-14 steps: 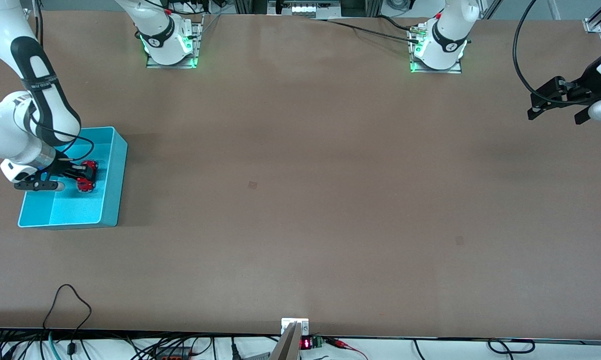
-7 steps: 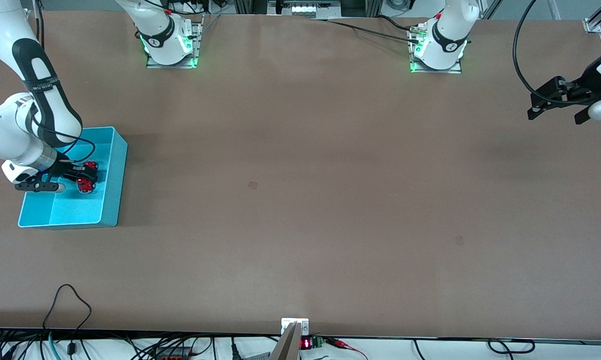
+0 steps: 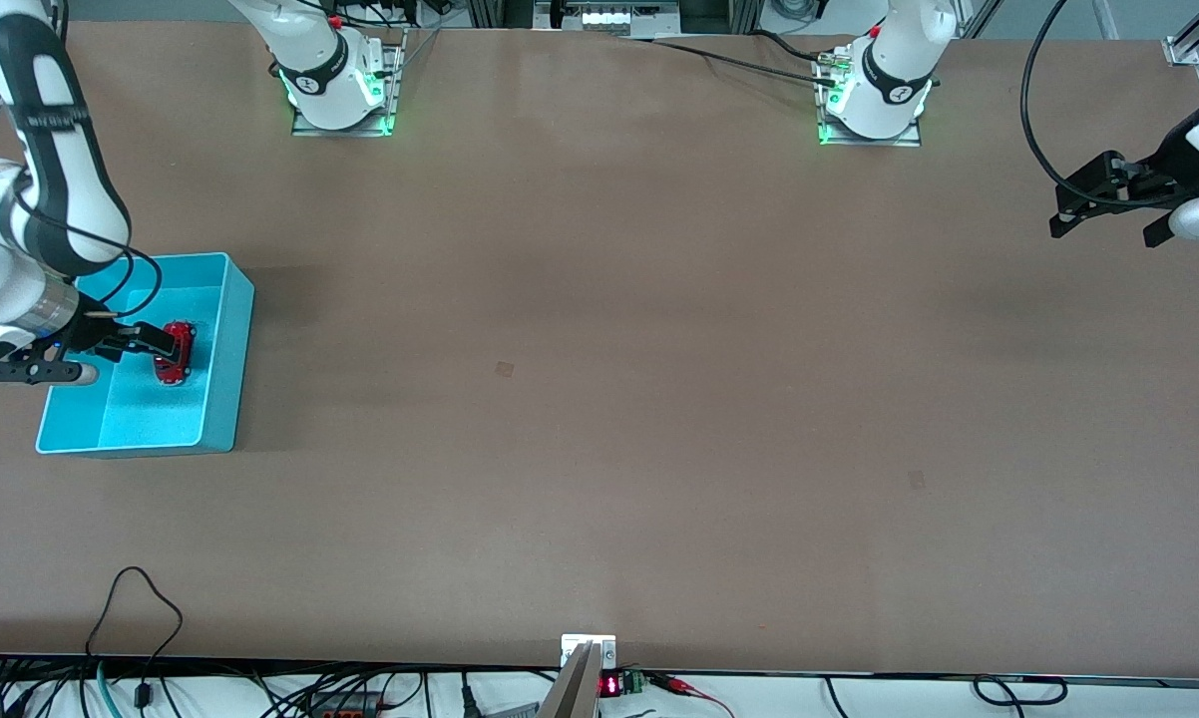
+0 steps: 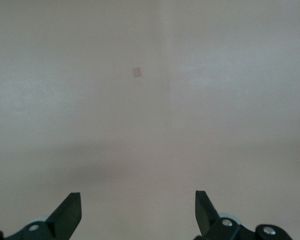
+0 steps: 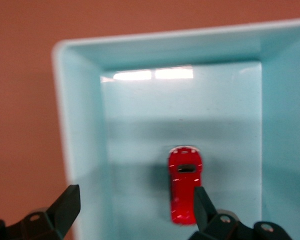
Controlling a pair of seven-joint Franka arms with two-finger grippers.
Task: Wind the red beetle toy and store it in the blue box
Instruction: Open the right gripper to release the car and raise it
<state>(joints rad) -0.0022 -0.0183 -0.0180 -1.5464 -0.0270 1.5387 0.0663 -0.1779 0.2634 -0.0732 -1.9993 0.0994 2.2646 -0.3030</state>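
On the brown table (image 3: 599,399), the red beetle toy (image 3: 174,351) sits in the blue box (image 3: 222,379), both grippers' fingers spread empty.

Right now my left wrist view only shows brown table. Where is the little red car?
Observer: The tiny glossy red beetle toy car lies on the floor of the light turquoise plastic box, at the right arm's end of the table.
Operator: Is anything holding it?
Observer: No. The right end effector is open over the box, not clamped on the car.
Operator: Where's my arm?
Observer: The left end effector waits over bare table at the left arm's end.
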